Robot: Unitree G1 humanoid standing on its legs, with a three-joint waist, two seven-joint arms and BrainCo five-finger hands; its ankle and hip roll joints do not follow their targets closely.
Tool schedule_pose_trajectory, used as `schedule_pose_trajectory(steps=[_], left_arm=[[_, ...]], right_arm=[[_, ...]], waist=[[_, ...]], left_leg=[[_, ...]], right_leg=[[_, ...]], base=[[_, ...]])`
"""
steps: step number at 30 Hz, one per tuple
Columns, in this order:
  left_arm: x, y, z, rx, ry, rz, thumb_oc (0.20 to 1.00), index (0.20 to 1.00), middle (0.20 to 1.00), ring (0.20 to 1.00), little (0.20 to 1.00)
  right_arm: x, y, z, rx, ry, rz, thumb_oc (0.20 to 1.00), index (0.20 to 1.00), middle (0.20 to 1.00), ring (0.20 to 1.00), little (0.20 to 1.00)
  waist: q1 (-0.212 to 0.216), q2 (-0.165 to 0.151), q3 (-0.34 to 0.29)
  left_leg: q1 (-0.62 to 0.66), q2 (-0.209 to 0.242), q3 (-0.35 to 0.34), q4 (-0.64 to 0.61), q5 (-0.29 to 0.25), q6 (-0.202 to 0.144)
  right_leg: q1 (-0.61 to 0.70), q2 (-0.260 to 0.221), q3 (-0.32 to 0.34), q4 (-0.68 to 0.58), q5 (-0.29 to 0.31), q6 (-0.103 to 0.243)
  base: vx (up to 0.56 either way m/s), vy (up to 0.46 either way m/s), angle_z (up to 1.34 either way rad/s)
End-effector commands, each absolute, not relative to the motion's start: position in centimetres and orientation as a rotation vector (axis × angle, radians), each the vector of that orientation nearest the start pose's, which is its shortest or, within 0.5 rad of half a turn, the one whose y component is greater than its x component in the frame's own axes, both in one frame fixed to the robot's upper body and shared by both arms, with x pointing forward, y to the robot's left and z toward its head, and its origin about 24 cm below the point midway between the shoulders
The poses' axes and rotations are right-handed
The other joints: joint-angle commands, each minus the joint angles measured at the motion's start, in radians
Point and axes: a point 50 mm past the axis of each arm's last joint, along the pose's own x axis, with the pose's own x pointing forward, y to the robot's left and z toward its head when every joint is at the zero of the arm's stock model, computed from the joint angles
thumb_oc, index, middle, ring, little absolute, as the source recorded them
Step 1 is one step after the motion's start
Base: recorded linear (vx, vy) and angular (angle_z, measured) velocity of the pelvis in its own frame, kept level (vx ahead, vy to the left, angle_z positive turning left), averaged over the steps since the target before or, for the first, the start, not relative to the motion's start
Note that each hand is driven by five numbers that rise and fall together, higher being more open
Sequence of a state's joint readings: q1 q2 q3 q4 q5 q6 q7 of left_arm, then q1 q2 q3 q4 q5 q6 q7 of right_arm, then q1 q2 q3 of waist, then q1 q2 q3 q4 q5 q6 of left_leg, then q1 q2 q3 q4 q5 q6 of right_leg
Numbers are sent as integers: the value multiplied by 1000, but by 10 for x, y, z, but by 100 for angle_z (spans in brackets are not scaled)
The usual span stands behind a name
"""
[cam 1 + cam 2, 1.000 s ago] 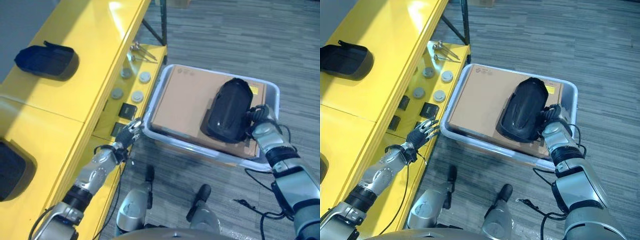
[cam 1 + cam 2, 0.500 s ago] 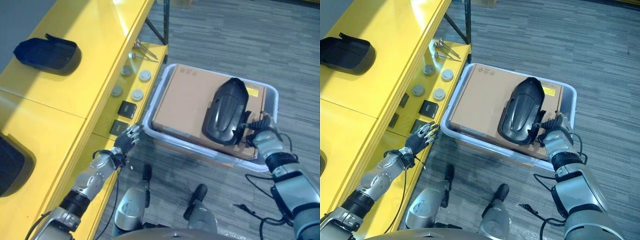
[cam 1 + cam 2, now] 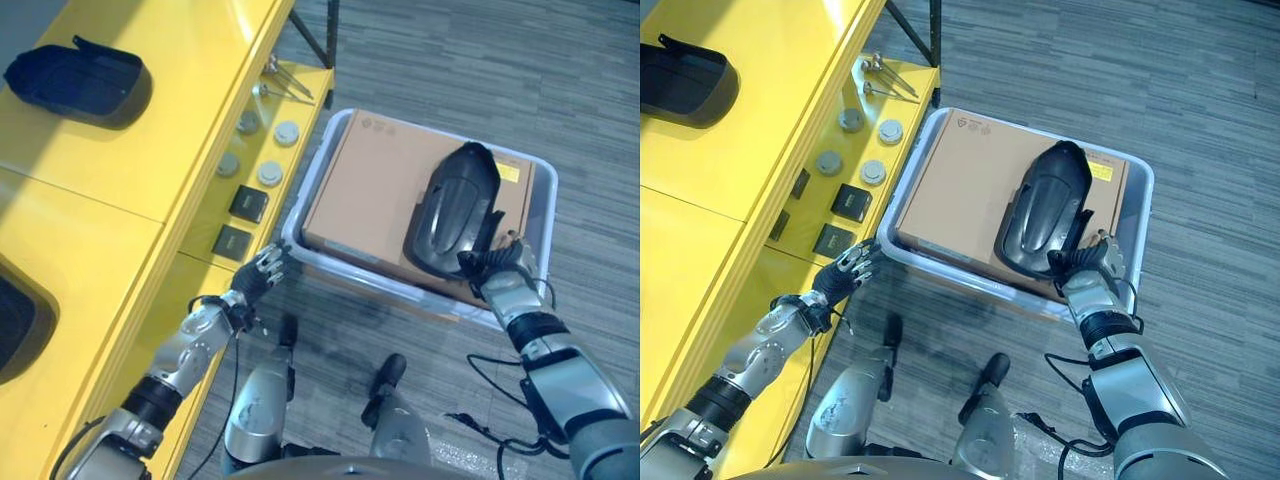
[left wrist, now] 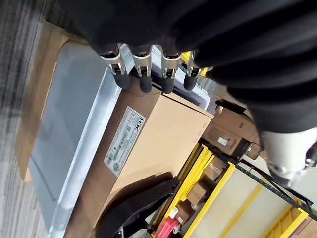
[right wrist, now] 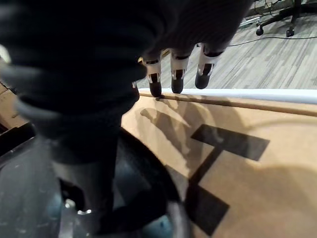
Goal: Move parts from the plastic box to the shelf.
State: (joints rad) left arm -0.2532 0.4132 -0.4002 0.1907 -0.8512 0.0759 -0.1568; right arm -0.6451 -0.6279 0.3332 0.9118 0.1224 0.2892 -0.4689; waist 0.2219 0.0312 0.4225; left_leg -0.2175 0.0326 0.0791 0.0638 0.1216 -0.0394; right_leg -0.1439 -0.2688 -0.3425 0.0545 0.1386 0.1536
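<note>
A black moulded part [image 3: 455, 205] lies on a cardboard box [image 3: 370, 190] inside the clear plastic box [image 3: 315, 170] on the floor. My right hand [image 3: 497, 268] is at the part's near end, fingers spread and straight. In the right wrist view its fingers [image 5: 177, 74] reach out over the cardboard [image 5: 237, 183], with the part [image 5: 143, 198] beside the palm. My left hand [image 3: 262, 270] hovers open by the plastic box's near left corner, holding nothing. Its fingers [image 4: 141, 74] point at the box's rim [image 4: 69, 129]. The yellow shelf [image 3: 190, 120] runs along the left.
Two more black parts sit on the shelf's top, one far back [image 3: 75, 80], one at the view's left edge [image 3: 15, 320]. The lower shelf level holds grey discs [image 3: 270, 172], bolts [image 3: 285, 88] and small black blocks [image 3: 247, 203]. Grey carpet floor lies to the right.
The camera has shifted. My right hand has slid from the part's right side back to its near end. The left hand stays open by the plastic box's corner.
</note>
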Motion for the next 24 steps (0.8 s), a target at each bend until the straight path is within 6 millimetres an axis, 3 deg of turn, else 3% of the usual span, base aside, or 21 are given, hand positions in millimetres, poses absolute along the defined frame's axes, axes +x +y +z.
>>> schedule_pose_trajectory(steps=[1, 2, 3, 4, 14, 24], left_arm=[[289, 122, 58, -383, 104, -530, 1000, 1000, 1000, 1000, 1000], [290, 121, 59, -383, 98, -534, 1000, 1000, 1000, 1000, 1000], [291, 121, 60, -382, 96, -536, 1000, 1000, 1000, 1000, 1000], [292, 120, 61, -376, 90, -539, 1000, 1000, 1000, 1000, 1000], [292, 124, 62, -359, 84, -554, 1000, 1000, 1000, 1000, 1000], [283, 129, 64, -351, 94, -589, 1000, 1000, 1000, 1000, 1000]], right_arm=[[346, -301, 79, -760, 353, -576, 1000, 1000, 1000, 1000, 1000], [347, -300, 81, -764, 347, -579, 583, 583, 583, 583, 583], [348, -300, 83, -767, 346, -578, 366, 366, 366, 366, 366], [349, -299, 84, -779, 345, -574, 200, 200, 200, 200, 200], [349, -309, 88, -769, 354, -590, 200, 200, 200, 200, 200], [341, -316, 86, -735, 327, -606, 200, 200, 200, 200, 200]], waist=[[25, 15, -13], [25, 13, -10], [25, 12, -8], [25, 11, -6], [34, -1, -4], [35, -9, -54]], left_leg=[[-65, 11, 7, 74, -86, 14], [-72, 11, 7, 76, -86, 15], [-77, 10, 7, 78, -85, 15], [-81, 8, 8, 78, -86, 16], [-86, 10, 8, 99, -98, 16], [-8, 19, 14, 78, -111, 13]], right_leg=[[-46, -32, 14, 112, -76, 59], [-53, -31, 15, 115, -76, 59], [-58, -30, 16, 117, -77, 58], [-63, -28, 18, 120, -78, 58], [-64, -24, 12, 130, -84, 54], [11, -8, 5, 106, -96, 50]], base=[[-49, -1, 2], [-54, -4, 0], [-60, -6, -2], [-40, -9, -3], [-5, -16, 0], [22, -22, 0]])
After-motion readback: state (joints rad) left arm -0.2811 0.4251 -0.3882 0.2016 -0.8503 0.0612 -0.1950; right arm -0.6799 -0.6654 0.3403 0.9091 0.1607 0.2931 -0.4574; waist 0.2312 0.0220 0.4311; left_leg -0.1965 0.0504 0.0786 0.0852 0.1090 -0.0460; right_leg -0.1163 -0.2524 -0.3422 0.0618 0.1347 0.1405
